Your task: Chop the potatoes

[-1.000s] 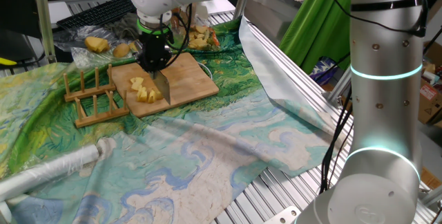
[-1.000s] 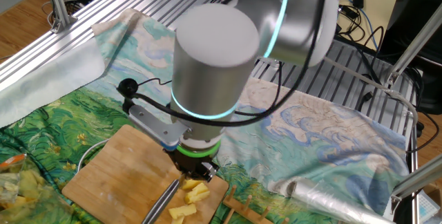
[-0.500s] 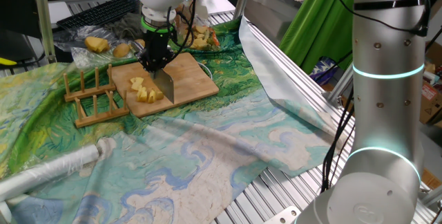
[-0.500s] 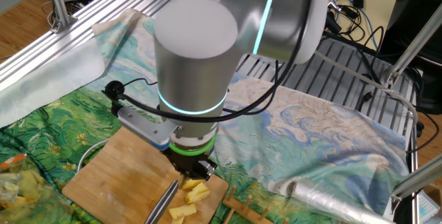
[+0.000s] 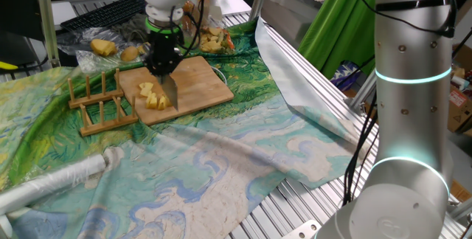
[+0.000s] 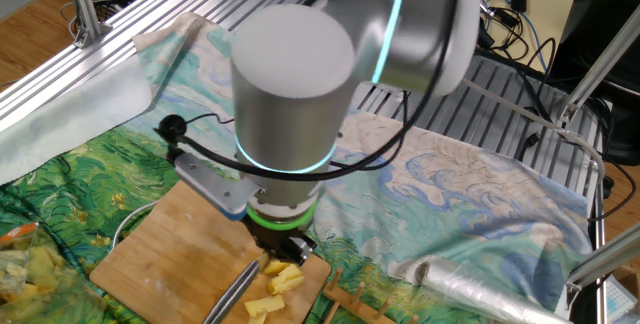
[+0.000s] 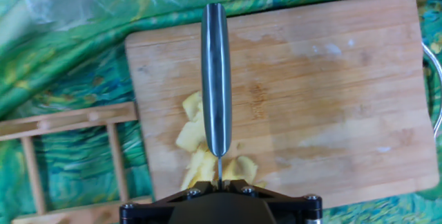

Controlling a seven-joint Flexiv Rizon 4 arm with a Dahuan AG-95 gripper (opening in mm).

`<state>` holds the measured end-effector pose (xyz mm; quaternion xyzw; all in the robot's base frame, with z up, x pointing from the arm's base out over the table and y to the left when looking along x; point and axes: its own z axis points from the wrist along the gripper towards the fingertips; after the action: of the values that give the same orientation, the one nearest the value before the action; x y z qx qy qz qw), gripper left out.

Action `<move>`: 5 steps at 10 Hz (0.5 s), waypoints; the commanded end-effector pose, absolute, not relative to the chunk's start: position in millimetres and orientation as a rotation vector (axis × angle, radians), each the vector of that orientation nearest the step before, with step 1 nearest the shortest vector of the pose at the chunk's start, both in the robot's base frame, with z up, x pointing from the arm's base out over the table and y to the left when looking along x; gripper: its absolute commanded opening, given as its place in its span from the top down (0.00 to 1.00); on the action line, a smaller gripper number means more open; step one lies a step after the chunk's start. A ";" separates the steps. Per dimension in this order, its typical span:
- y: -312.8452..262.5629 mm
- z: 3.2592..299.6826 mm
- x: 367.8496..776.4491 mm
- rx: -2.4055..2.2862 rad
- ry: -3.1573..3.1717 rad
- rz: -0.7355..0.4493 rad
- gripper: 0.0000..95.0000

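step: mid-chop | gripper [image 5: 164, 68] pinching knife [image 7: 215, 79] over potato chunks [image 7: 197, 141] near cutting board's [image 7: 331, 79] left edge | next: press down through the pile

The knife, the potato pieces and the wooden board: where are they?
knife [image 7: 215, 79], hand view, middle of its blade
potato pieces [image 7: 188, 135], hand view, a left-hand chunk
wooden board [image 7: 331, 92], hand view, bare wood

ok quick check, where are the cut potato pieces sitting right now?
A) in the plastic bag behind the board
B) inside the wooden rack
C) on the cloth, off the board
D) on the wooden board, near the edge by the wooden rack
D: the potato pieces lie on the wooden board, clustered under the knife near the edge that faces the wooden rack.
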<state>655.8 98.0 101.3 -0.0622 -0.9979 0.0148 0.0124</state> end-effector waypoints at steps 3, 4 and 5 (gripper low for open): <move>136.7 122.1 645.9 -0.166 -3.138 0.051 1.00; 146.3 124.7 644.6 -0.163 -3.141 0.050 1.00; 159.2 127.1 643.4 -0.154 -3.147 0.054 1.00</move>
<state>641.8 160.9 127.7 -0.0490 -0.9986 0.0171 -0.0057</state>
